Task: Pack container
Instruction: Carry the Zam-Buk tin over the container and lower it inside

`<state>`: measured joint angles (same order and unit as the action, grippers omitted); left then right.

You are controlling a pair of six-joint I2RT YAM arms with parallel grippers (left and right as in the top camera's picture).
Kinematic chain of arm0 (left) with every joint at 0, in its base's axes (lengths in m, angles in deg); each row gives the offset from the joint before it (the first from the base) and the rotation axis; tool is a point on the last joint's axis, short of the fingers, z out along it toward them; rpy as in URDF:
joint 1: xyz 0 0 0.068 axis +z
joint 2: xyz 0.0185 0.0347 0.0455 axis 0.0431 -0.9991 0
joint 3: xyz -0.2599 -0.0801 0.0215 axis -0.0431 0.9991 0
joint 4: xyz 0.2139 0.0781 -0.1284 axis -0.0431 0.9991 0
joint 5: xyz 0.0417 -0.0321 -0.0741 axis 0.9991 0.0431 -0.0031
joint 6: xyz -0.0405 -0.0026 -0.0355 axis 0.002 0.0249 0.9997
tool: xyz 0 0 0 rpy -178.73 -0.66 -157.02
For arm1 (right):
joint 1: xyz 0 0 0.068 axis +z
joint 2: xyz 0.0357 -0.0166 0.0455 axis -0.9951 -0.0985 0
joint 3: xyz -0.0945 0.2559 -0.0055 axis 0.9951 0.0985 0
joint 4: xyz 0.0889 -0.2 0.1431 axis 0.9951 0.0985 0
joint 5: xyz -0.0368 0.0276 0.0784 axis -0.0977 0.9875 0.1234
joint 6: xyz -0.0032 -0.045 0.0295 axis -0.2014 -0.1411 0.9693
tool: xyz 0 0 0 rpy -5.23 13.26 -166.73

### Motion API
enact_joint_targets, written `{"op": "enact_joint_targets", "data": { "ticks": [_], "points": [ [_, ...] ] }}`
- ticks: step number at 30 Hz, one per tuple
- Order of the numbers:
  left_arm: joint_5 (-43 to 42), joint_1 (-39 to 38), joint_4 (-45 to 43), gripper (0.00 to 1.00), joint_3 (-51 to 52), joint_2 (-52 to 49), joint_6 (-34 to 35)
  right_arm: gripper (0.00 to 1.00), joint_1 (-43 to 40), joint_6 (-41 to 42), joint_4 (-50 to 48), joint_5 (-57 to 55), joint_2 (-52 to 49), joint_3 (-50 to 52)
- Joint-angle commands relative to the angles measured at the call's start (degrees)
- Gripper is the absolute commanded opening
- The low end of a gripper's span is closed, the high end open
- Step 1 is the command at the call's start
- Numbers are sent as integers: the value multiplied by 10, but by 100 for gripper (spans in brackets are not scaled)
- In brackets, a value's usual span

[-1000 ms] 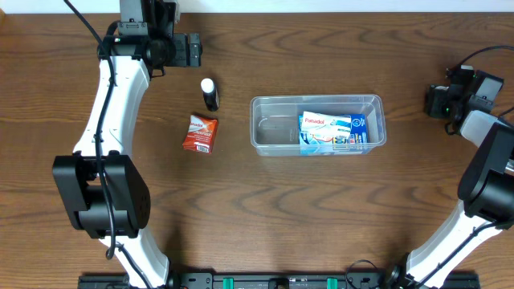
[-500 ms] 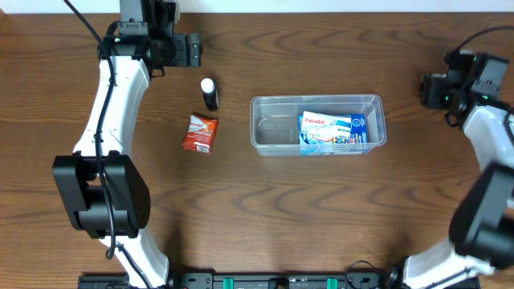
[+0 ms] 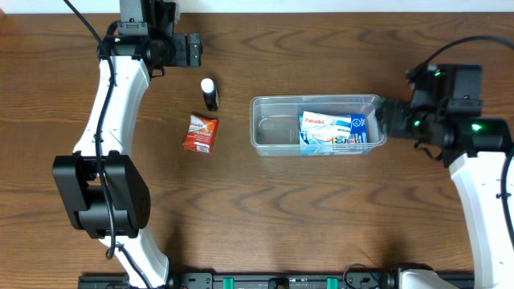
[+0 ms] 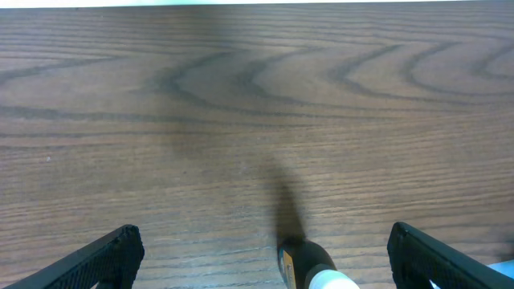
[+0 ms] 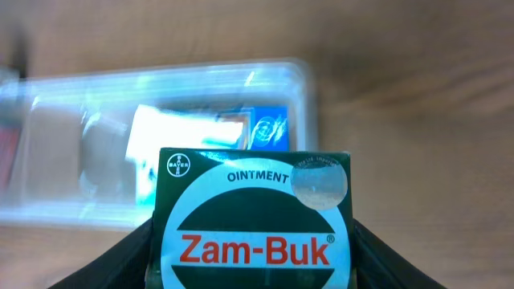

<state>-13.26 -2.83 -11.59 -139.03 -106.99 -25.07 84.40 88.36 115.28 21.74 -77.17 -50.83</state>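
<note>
The clear container (image 3: pixel 273 102) lies mid-table with a blue-and-white Panadol carton (image 3: pixel 329 132) in its right half. My right gripper (image 3: pixel 391 118) hovers just off the container's right end, shut on a green Zam-Buk ointment box (image 5: pixel 255 217) that fills the space between its fingers (image 5: pixel 120 261). In the right wrist view the container (image 5: pixel 305 80) lies blurred just beyond the box. My left gripper (image 3: pixel 193 50) is open at the back left. A black bottle with a white cap (image 4: pixel 309 265) lies on the wood below its wide-apart fingers (image 4: pixel 104 261).
The black bottle (image 3: pixel 210 94) and a red packet (image 3: pixel 199 133) lie on the wood left of the container. The left arm runs down the table's left side, and the right arm stands at the right edge.
My right arm has swung in from the far right edge to the container's right end, carrying the green box. The left arm and the loose items have not moved.
</note>
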Motion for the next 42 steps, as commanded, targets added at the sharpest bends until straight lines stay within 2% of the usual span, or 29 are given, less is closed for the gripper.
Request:
{"op": "enact_joint_targets", "data": {
  "ticks": [1, 7, 13, 31, 42],
  "points": [
    [-3, 4, 0, 98, 7, -4, -3, 42, 35, 29, 26, -2, 2, 0],
    [-3, 4, 0, 98, 7, -4, -3, 41, 75, 29, 47, -18, -8, 7],
    [-3, 4, 0, 98, 7, -4, -3, 40, 102, 6, 45, -106, -30, 8],
    [-3, 4, 0, 98, 7, -4, -3, 42, 105, 3, 16, -127, -158, 8],
    [-3, 4, 0, 98, 7, -4, -3, 44, 105, 3, -18, -169, -172, 8]
  ]
}}
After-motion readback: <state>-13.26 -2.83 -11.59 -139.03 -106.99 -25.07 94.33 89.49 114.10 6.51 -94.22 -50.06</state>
